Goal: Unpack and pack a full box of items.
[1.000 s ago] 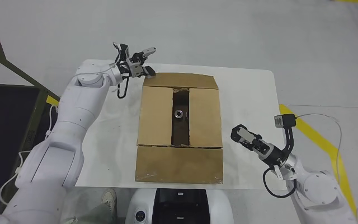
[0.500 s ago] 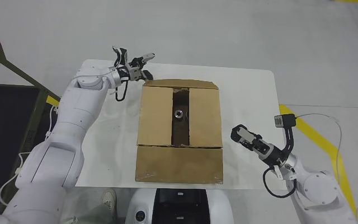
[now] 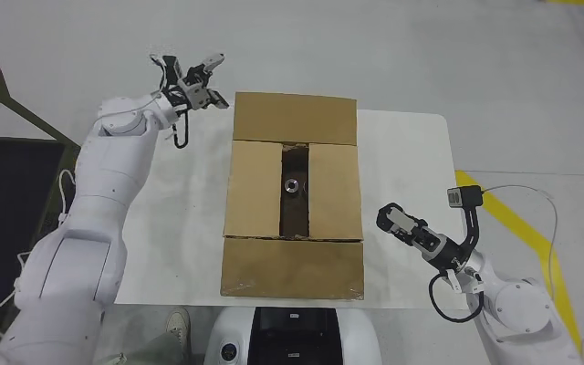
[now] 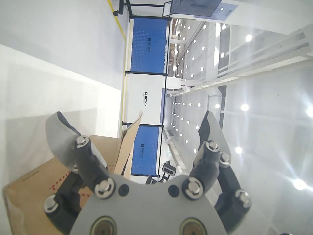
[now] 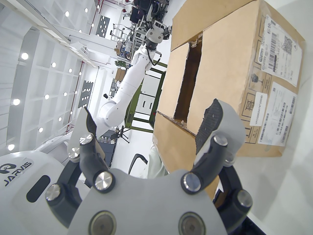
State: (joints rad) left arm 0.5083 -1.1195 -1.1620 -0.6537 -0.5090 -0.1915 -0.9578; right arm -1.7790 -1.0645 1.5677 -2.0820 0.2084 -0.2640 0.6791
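From above, the box (image 3: 255,187) sits mid-desk (image 3: 401,146). The left end effector (image 3: 192,66) hangs just outside its far corner with fingers spread and nothing between them. It probably sits off the cardboard so the far flap (image 3: 294,116) can stand open. The right end effector (image 3: 386,219) is also spread and empty. It waits beside the opposite wall near the near flap (image 3: 292,267), clear of the box. Between the two side flaps a slot shows a metal part (image 3: 291,187), so unpacking looks barely begun. In the left wrist view, the left end effector (image 4: 133,123) gapes, with the box (image 4: 31,179) close beneath one finger and the far flap (image 4: 129,138) tilting up between the fingers. In the right wrist view, the right end effector (image 5: 151,113) is parted and faces the box (image 5: 225,57), whose slot lies ahead of its fingertips.
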